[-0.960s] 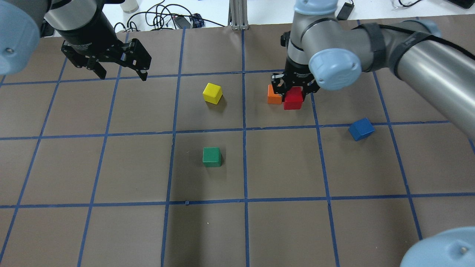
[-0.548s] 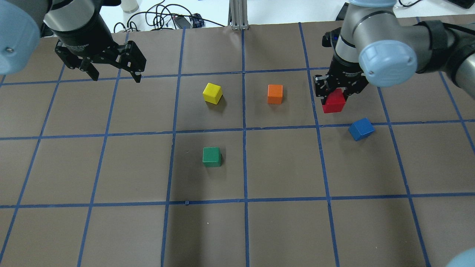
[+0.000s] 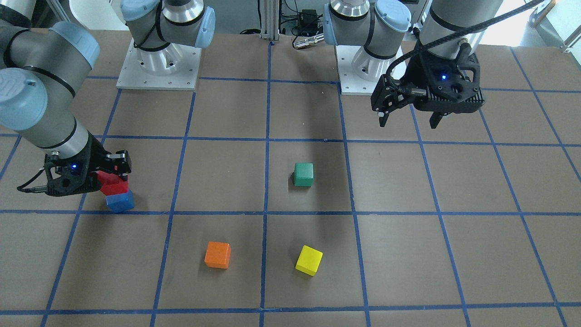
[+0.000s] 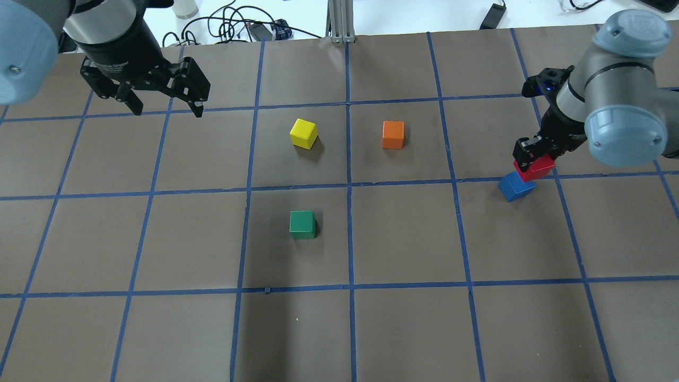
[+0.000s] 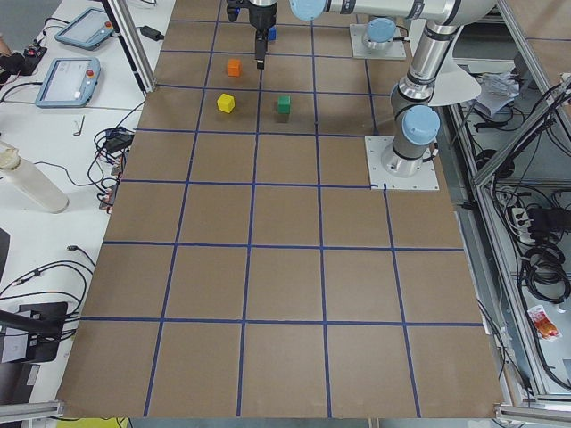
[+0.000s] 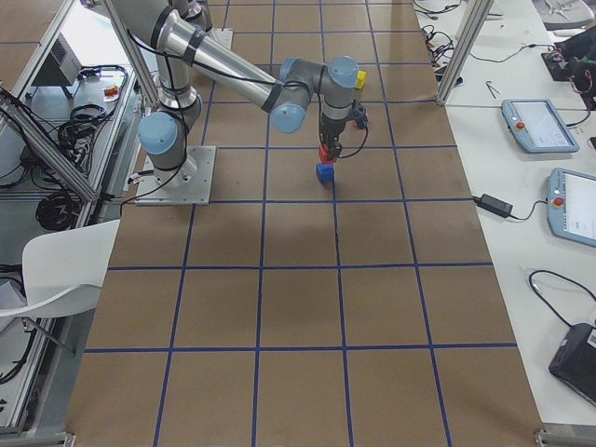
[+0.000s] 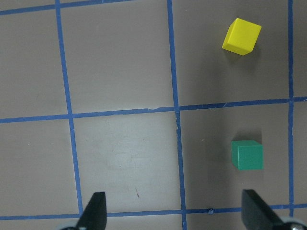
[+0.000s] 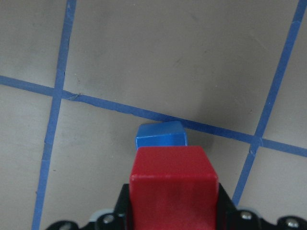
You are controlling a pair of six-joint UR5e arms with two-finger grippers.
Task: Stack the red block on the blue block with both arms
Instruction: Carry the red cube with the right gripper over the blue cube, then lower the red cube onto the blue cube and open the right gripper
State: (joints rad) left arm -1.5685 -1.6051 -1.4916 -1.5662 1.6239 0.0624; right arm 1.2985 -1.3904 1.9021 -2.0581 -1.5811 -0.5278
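Observation:
My right gripper is shut on the red block and holds it just above the blue block, offset toward the far right. I cannot tell whether the two touch. In the front view the red block sits over the blue block, with the right gripper around it. In the right wrist view the red block covers part of the blue block. My left gripper is open and empty, high at the far left; it also shows in the front view.
An orange cube and a yellow cube sit in the far middle of the table. A green cube sits nearer the middle. Blue tape lines grid the brown table. Cables lie beyond the far edge.
My right gripper has carried the red block from beside the orange cube rightward and toward the robot, to just over the blue block. The left gripper has shifted slightly left.

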